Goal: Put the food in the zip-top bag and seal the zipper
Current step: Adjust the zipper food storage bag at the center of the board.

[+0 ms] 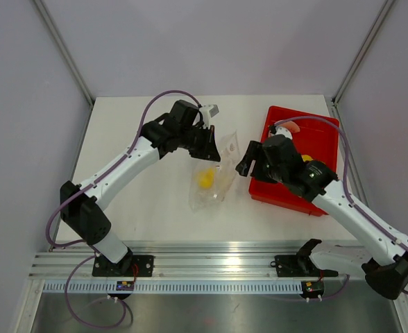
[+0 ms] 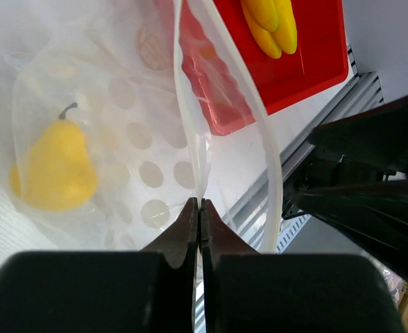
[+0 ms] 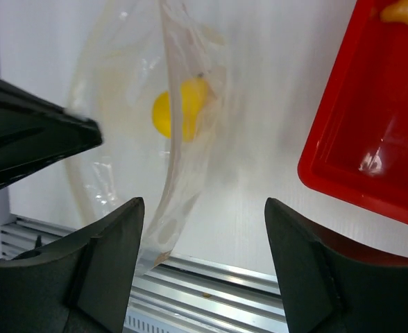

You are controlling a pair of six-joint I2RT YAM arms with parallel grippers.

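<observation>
The left pincer [image 2: 199,205] is closed tight, its two fingers pressed together on one lip of the clear bag [image 1: 216,182], holding that edge up off the white table [image 1: 141,201]. The bag sits about midway between the far and near edges, a little right of centre and just left of the red tray [image 1: 322,135]. One face of it is printed with pale oval spots. From the left wrist camera the seal strip [image 2: 187,104] along the mouth shows as two whitish bands that curve apart, so the mouth is open and not pressed shut.

Inside the bag lies a yellow pear [image 2: 55,170] with a dark stem, resting against the spotted face.

The right pincer [image 3: 200,236] is wide open and has hold of nothing. It hangs between the bag and the tray, close to the tray's left wall. In its own camera the hanging edge of the bag falls between its two fingers, nearer the left one. I cannot tell whether either finger touches the plastic.

The tray lies along the right edge of the table, reaching toward the far right corner. The rest of the food is in it: a yellow banana [image 2: 270,24], a pink slice [image 1: 289,129] at the tray's far end, and an orange-yellow knobbly piece [image 3: 405,10]. The right arm covers part of the tray from above.

A metal rail [image 1: 218,260] runs along the near edge, where both arms are bolted
</observation>
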